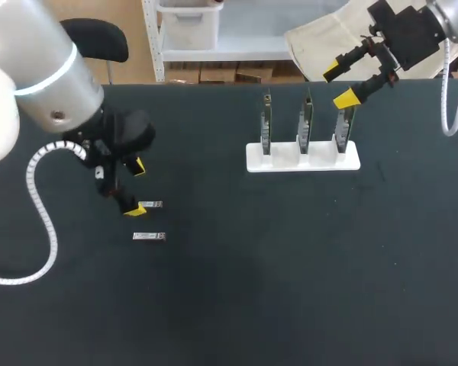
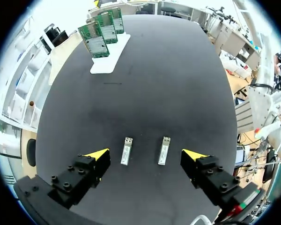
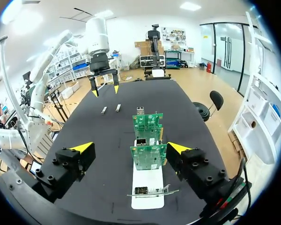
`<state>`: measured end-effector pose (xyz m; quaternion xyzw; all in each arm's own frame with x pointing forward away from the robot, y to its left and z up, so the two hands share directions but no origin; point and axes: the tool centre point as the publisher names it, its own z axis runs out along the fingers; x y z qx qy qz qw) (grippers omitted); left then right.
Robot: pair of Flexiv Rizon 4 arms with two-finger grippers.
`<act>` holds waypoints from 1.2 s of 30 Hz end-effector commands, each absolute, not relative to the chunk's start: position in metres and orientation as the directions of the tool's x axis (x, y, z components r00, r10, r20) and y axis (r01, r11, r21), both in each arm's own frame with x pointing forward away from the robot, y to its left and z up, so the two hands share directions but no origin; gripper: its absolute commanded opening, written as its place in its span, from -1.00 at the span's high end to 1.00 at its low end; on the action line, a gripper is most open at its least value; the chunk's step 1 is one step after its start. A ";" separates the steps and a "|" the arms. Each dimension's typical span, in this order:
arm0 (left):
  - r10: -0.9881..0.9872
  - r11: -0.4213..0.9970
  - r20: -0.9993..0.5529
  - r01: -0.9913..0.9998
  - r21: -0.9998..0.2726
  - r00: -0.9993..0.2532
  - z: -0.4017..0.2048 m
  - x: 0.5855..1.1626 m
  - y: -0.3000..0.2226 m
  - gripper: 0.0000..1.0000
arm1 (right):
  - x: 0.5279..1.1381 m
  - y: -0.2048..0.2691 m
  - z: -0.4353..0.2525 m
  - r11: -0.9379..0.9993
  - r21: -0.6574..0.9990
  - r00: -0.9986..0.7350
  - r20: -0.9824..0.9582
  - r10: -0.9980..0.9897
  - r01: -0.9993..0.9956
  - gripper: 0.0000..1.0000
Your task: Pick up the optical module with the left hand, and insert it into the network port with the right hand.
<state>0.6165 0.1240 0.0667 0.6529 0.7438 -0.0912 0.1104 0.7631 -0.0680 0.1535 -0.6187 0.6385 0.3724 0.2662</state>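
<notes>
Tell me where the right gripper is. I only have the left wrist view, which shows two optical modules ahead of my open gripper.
Observer: In the head view, the right gripper hangs open above the circuit board at the right end of the white stand.
Operator: Is it holding anything?
Observer: No. Its wrist view shows that board ahead of its spread fingers, untouched.
Operator: Can you see a network port?
Observer: Yes. The right wrist view shows a small metal network port at the top of the farthest circuit board.
</notes>
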 end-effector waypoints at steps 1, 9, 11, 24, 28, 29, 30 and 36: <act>0.959 0.117 -0.263 0.992 0.037 -0.103 0.067 0.613 0.128 -1.00 | 0.763 -0.068 0.153 -0.043 0.145 -0.091 -0.802 -0.590 -0.989 -1.00; 0.986 0.058 -0.158 0.998 0.034 -0.052 0.058 0.622 0.128 -1.00 | 0.763 -0.068 0.153 -0.043 0.145 -0.091 -0.802 -0.590 -0.989 -1.00; 0.988 0.040 -0.153 0.999 0.033 -0.035 0.057 0.624 0.127 -1.00 | 0.763 -0.068 0.153 -0.043 0.145 -0.091 -0.802 -0.590 -0.989 -1.00; 0.998 0.007 -0.061 1.000 0.009 -0.006 0.038 0.629 0.124 -1.00 | 0.763 -0.068 0.153 -0.043 0.145 -0.091 -0.802 -0.590 -0.989 -1.00; 0.999 0.024 -0.045 1.000 0.011 -0.023 0.034 0.629 0.126 -1.00 | 0.763 -0.068 0.153 -0.043 0.145 -0.091 -0.802 -0.590 -0.989 -1.00; 0.999 0.031 -0.039 0.999 0.014 -0.030 0.033 0.629 0.127 -1.00 | 0.763 -0.068 0.153 -0.043 0.145 -0.091 -0.802 -0.590 -0.989 -1.00; 0.999 0.040 -0.036 0.999 0.017 -0.039 0.032 0.630 0.128 -1.00 | 0.763 -0.068 0.153 -0.043 0.145 -0.091 -0.802 -0.590 -0.989 -1.00; 0.997 0.071 0.005 0.997 0.037 -0.071 0.023 0.631 0.135 -1.00 | 0.763 -0.068 0.153 -0.043 0.145 -0.091 -0.802 -0.590 -0.989 -1.00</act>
